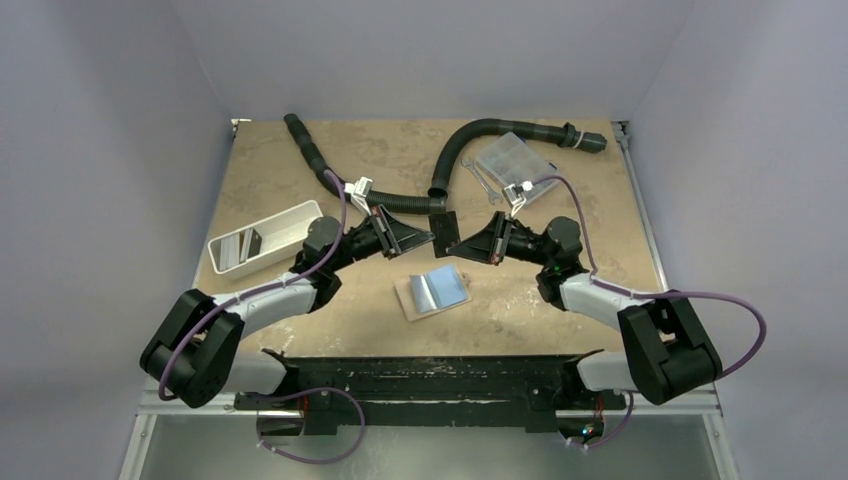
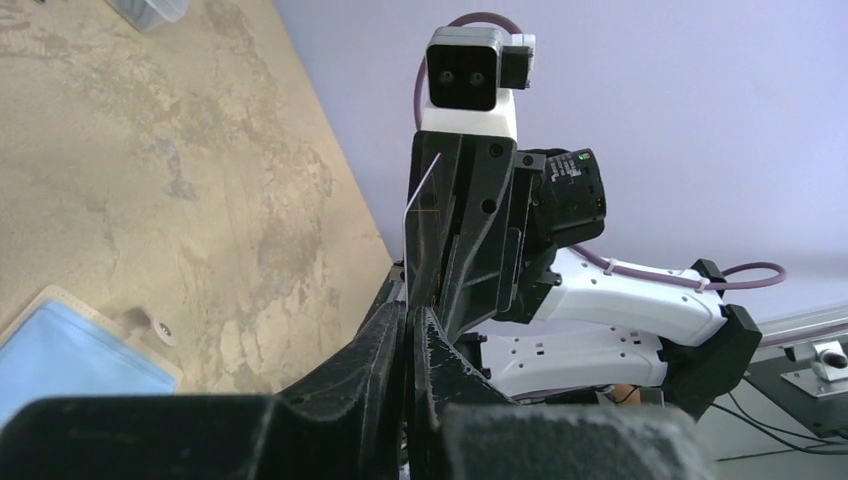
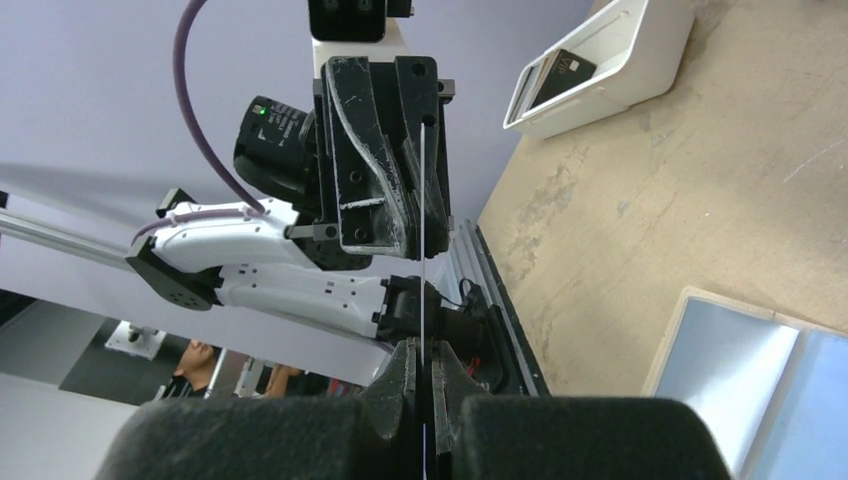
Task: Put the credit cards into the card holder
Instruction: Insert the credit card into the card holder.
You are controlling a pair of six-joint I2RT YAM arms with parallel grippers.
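At the left of the table (image 1: 400,150), 1 white tray (image 1: 300,214) lies at an angle with a dark card (image 1: 250,243) propped inside it; whether more cards lie under it cannot be told. Right of the tray, the left gripper (image 1: 428,238) reaches toward the table's middle, its 2 fingers slightly apart at the left edge of 1 credit card (image 1: 443,226). The card is held above the table between the 2 arms. In both wrist views it shows edge-on as a thin line (image 3: 423,250) running from one set of fingers to the other. The right gripper (image 1: 455,243) faces the left one and is clamped on the card's opposite edge. Below the held card and nearer the arm bases, the card holder (image 1: 432,292) lies open and flat on the table, pale blue inside upward, apart from both grippers. Farther back, 2 black corrugated hoses (image 1: 320,165) lie on the table, and at the right rear sits 1 clear plastic box (image 1: 512,158).
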